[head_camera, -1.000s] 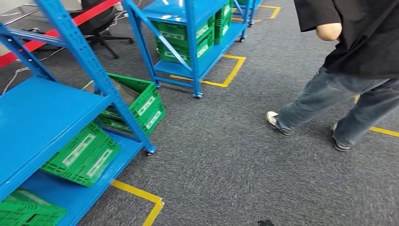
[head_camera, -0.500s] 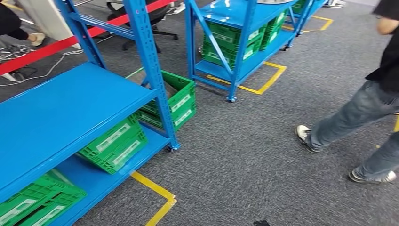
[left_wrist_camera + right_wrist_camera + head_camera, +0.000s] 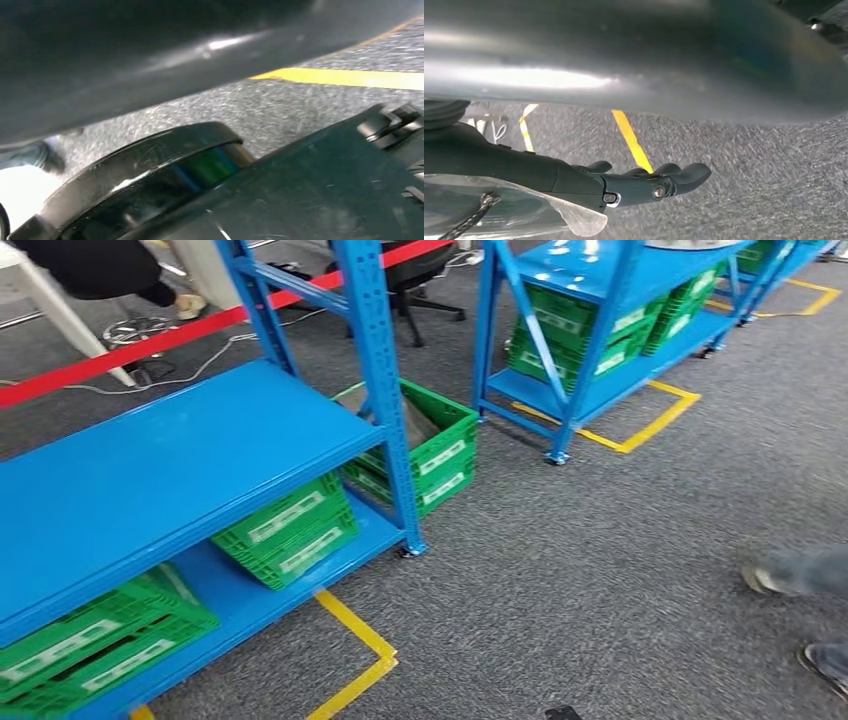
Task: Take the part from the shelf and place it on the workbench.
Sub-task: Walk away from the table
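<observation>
A blue metal shelf (image 3: 180,460) stands at the left in the head view, its middle board bare. Green plastic crates (image 3: 290,530) sit on its lowest board, and two more green crates stand stacked on the floor behind its post. In the right wrist view my right hand (image 3: 644,182) hangs over the grey carpet with its dark fingers stretched out straight and nothing between them. A clear plastic sheet with a cord (image 3: 524,215) lies along the wrist below the hand.
A second blue shelf (image 3: 600,300) with green crates stands at the back right inside yellow floor tape (image 3: 640,430). A person's shoes (image 3: 770,578) are at the right edge. Red barrier tape (image 3: 120,355), cables and an office chair (image 3: 420,280) lie behind the shelves.
The camera has swung left, so both shelves slide right in the picture. The walking person has gone off to the right, leaving two shoes at the edge.
</observation>
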### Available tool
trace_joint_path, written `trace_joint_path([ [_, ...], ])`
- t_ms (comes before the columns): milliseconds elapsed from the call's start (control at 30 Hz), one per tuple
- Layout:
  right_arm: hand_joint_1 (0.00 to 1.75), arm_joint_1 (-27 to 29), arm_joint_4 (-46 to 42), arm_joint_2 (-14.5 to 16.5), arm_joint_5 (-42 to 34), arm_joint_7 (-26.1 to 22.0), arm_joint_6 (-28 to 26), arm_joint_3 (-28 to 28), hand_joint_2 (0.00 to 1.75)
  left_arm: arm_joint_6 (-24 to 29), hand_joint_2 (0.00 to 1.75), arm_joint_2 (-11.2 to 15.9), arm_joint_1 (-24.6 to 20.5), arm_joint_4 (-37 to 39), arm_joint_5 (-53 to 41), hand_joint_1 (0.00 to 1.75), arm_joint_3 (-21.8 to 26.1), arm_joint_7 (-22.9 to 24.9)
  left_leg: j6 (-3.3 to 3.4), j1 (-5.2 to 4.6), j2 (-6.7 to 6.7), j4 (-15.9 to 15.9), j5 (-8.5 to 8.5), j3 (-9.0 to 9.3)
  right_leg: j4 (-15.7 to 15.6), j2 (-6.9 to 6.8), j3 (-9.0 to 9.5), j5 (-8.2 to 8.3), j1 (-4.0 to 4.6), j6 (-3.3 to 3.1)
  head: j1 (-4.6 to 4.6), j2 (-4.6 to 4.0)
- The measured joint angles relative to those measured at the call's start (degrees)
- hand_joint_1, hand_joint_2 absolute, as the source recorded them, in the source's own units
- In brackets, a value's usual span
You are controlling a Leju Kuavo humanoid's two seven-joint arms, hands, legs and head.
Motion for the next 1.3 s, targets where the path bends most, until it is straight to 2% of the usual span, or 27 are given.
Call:
trace_joint_path([
  [33, 0.0, -0.01, 0.0, 0.0, 0.08, -0.04, -0.01, 0.0, 0.0, 0.1, 0.0, 0.02, 0.09, 0.0, -0.02, 0.0, 0.01, 0.09, 0.18, -0.02, 0.27, -1.72, 1.52, 0.87, 0.0, -0.72, 0.19, -0.15, 0.1, -0.02, -0.01, 0.0],
  [67, 0.0, -0.05, 0.0, 0.0, 0.15, -0.08, -0.01, -0.01, 0.0, 0.19, 0.0, 0.05, 0.16, 0.0, -0.02, 0.0, 0.02, 0.17, 0.53, -0.12, 0.83, -5.2, 3.64, 2.62, -0.02, -1.37, 0.45, -0.32, 0.2, -0.01, -0.01, 0.0],
  [133, 0.0, -0.14, 0.0, 0.03, 0.25, -0.19, 0.0, 0.0, 0.0, 0.29, 0.0, 0.09, 0.04, 0.0, 0.01, 0.0, 0.04, 0.23, 1.42, -0.74, 3.26, -12.32, 6.26, 6.2, -0.02, -2.63, 0.91, -0.74, 0.5, 0.25, -0.01, 0.0],
  [200, 0.0, -0.21, 0.0, 0.07, 0.37, -0.27, 0.01, 0.01, 0.0, 0.33, 0.0, 0.09, -0.12, 0.0, 0.1, 0.0, 0.05, 0.3, 2.01, -1.29, 4.53, -15.11, 6.43, 7.39, -0.1, -3.89, 1.14, -1.03, 0.73, 0.71, 0.04, 0.0],
  [267, 0.0, -0.4, 0.0, 0.07, 0.52, -0.3, 0.01, 0.05, 0.0, 0.33, 0.0, 0.14, 0.07, 0.0, 0.23, 0.0, 0.15, 0.44, 2.39, -1.16, 3.34, -15.73, 6.67, 7.45, -0.32, -4.68, 1.41, -1.26, 0.72, 1.26, 0.06, 0.0],
  [333, 0.0, -0.56, 0.0, 0.07, 0.7, -0.35, 0.02, 0.16, 0.0, 0.29, 0.0, 0.18, 0.22, 0.0, 0.31, 0.0, 0.27, 0.55, 2.91, -0.7, 2.05, -16.53, 7.11, 7.86, 1.63, -2.31, 0.7, -2.76, 0.56, 1.77, 0.21, 0.0],
  [400, 0.0, -0.49, 0.0, 0.07, 0.81, -0.39, 0.03, 0.23, 0.0, 0.22, 0.0, 0.1, 0.05, 0.0, 0.34, 0.0, 0.32, 0.57, 3.25, -0.43, 0.68, -16.85, 7.28, 8.03, 8.13, 1.13, -2.43, -5.95, 0.36, 2.12, 0.5, 0.0],
  [467, 0.0, -0.28, 0.0, 0.07, 0.88, -0.35, 0.03, 0.24, 0.0, 0.14, 0.0, 0.0, 0.01, 0.0, 0.39, 0.0, 0.34, 0.57, 3.34, -0.41, -0.83, -16.81, 7.23, 8.02, 14.85, 2.18, -6.15, -8.07, 0.26, 2.36, 0.6, 0.0],
  [500, 0.0, -0.19, 0.0, 0.07, 0.92, -0.34, 0.03, 0.25, 0.0, 0.12, 0.0, -0.03, 0.08, 0.0, 0.43, 0.0, 0.37, 0.57, 3.34, -0.39, -1.62, -16.77, 7.2, 8.08, 15.74, 2.3, -6.97, -7.6, 0.23, 2.44, 0.6, 0.0],
  [533, 0.0, -0.13, 0.0, 0.07, 0.94, -0.33, 0.03, 0.26, 0.0, 0.1, 0.0, -0.03, 0.14, 0.0, 0.5, 0.0, 0.4, 0.57, 3.26, -0.35, -2.46, -16.69, 7.14, 8.16, 14.24, 2.43, -6.66, -5.91, 0.17, 2.5, 0.59, 0.0],
  [567, 0.0, -0.11, 0.0, 0.07, 0.96, -0.35, 0.03, 0.27, 0.0, 0.09, 0.0, -0.03, 0.17, 0.0, 0.55, 0.0, 0.43, 0.57, 3.1, -0.27, -3.3, -16.54, 7.04, 8.26, 10.79, 2.93, -5.35, -3.46, 0.03, 2.58, 0.59, 0.0],
  [633, 0.0, -0.11, 0.0, 0.07, 0.96, -0.37, 0.03, 0.29, 0.0, -0.01, 0.0, -0.04, 0.08, 0.0, 0.62, 0.0, 0.46, 0.56, 2.55, -0.21, -4.8, -15.98, 6.7, 8.18, 3.41, 5.72, -2.1, -0.2, -0.44, 2.67, 0.56, 0.0],
  [700, 0.0, -0.1, 0.0, 0.07, 0.96, -0.36, 0.03, 0.3, 0.0, -0.16, 0.0, -0.01, 0.03, 0.0, 0.64, 0.0, 0.46, 0.55, 1.87, -0.16, -6.03, -15.55, 6.64, 7.72, 0.69, 7.64, -0.6, 0.05, -0.61, 2.38, 0.55, 0.0],
  [767, 0.0, -0.13, 0.0, 0.1, 0.97, -0.34, 0.02, 0.31, 0.0, -0.26, 0.0, 0.07, 0.15, 0.0, 0.7, 0.0, 0.47, 0.55, 1.27, -0.01, -7.17, -15.46, 6.78, 7.31, 0.58, 6.68, -0.34, 0.1, -0.54, 1.75, 0.59, 0.0],
  [800, 0.0, -0.17, -0.02, 0.13, 0.98, -0.34, 0.01, 0.32, 0.0, -0.29, 0.0, 0.07, 0.22, 0.0, 0.74, 0.0, 0.48, 0.55, 0.98, -0.04, -6.78, -15.09, 6.54, 7.08, 0.52, 5.99, -0.25, 0.13, -0.58, 1.38, 0.51, 0.0],
  [833, 0.0, -0.16, -0.03, 0.15, 0.99, -0.37, 0.01, 0.33, 0.0, -0.29, 0.0, 0.08, 0.21, 0.0, 0.77, 0.0, 0.48, 0.55, 0.69, -0.09, -5.61, -13.84, 5.78, 6.47, 0.42, 5.18, -0.16, 0.14, -0.65, 1.03, 0.32, 0.0],
  [867, 0.0, -0.13, -0.05, 0.17, 1.0, -0.38, 0.01, 0.34, 0.0, -0.29, 0.0, 0.08, 0.13, 0.0, 0.79, 0.0, 0.48, 0.55, 0.39, -0.12, -3.94, -11.39, 4.41, 5.3, 0.32, 4.25, -0.06, 0.08, -0.67, 0.68, 0.14, 0.0],
  [900, 0.0, -0.06, -0.07, 0.15, 1.0, -0.38, 0.01, 0.34, 0.0, -0.3, 0.0, 0.05, 0.02, 0.0, 0.79, 0.0, 0.48, 0.55, 0.13, -0.13, -2.02, -7.75, 2.63, 3.57, 0.31, 3.31, 0.01, -0.05, -0.53, 0.42, -0.07, 0.0],
  [933, 0.0, 0.05, -0.07, 0.15, 1.0, -0.38, 0.01, 0.33, 0.0, -0.3, 0.0, 0.05, -0.07, 0.0, 0.79, 0.0, 0.48, 0.55, -0.07, -0.05, -0.84, -3.58, 0.86, 1.53, 0.31, 2.29, 0.07, -0.19, -0.4, 0.23, -0.18, 0.0],
  [967, 0.0, 0.16, -0.07, 0.15, 1.0, -0.38, 0.01, 0.33, 0.0, -0.31, 0.0, 0.07, -0.06, 0.0, 0.79, 0.0, 0.48, 0.55, -0.19, 0.04, -0.24, -0.18, -0.25, -0.15, 0.32, 1.31, 0.15, -0.33, -0.28, 0.11, -0.18, 0.0],
  [1000, 0.0, 0.22, -0.07, 0.15, 1.0, -0.37, 0.01, 0.33, 0.0, -0.33, 0.0, 0.07, 0.02, 0.0, 0.79, 0.0, 0.48, 0.55, -0.2, 0.09, 0.04, 1.51, -0.33, -0.99, 0.32, 0.44, 0.27, -0.48, -0.2, 0.05, -0.18, 0.0],
  [1033, 0.0, 0.21, -0.07, 0.15, 1.01, -0.37, 0.01, 0.33, 0.0, -0.34, 0.0, 0.08, 0.13, 0.0, 0.79, 0.0, 0.48, 0.55, -0.11, 0.1, 0.2, 0.87, 0.76, -0.69, 0.32, -0.32, 0.47, -0.64, -0.12, 0.03, -0.19, 0.0],
  [1067, 0.0, 0.15, -0.07, 0.15, 1.02, -0.38, 0.01, 0.34, 0.0, -0.35, 0.0, 0.11, 0.21, 0.0, 0.79, 0.0, 0.49, 0.55, 0.14, 0.05, 0.51, -2.01, 2.76, 0.7, 0.32, -1.02, 0.76, -0.83, -0.03, 0.06, -0.19, 0.0],
  [1133, 0.0, 0.02, -0.07, 0.19, 1.02, -0.43, 0.0, 0.34, 0.0, -0.36, 0.0, 0.16, 0.17, 0.0, 0.85, 0.0, 0.49, 0.55, 1.18, -0.56, 3.16, -9.98, 6.34, 4.61, 0.28, -2.27, 1.33, -1.32, 0.23, 0.3, -0.19, 0.0],
  [1200, 0.0, -0.01, -0.07, 0.22, 0.74, -0.75, 0.01, 0.34, 0.0, -0.36, 0.87, 0.17, -0.03, 0.0, 0.95, 0.0, 0.49, 0.55, 2.02, -1.25, 5.52, -14.36, 7.1, 6.68, 0.22, -3.43, 1.63, -1.74, 0.53, 0.79, -0.24, 0.0],
  [1267, 0.0, -0.16, -0.07, 0.23, 0.05, -1.11, 0.18, 0.31, 0.0, -0.4, 1.75, 0.19, 0.04, 0.0, 0.99, 0.0, 0.49, 0.58, 2.05, -1.35, 5.05, -15.13, 7.03, 6.96, -0.17, -4.51, 1.87, -1.93, 0.7, 1.1, -0.32, 0.0],
  [1300, 0.0, -0.28, -0.07, 0.22, -0.35, -1.15, 0.27, 0.27, 0.0, -0.46, 1.75, 0.21, 0.17, 0.0, 0.99, 0.0, 0.5, 0.62, 1.82, -1.28, 4.65, -15.47, 7.23, 7.11, -0.53, -4.79, 2.05, -1.89, 0.75, 0.72, -0.18, 0.0],
])
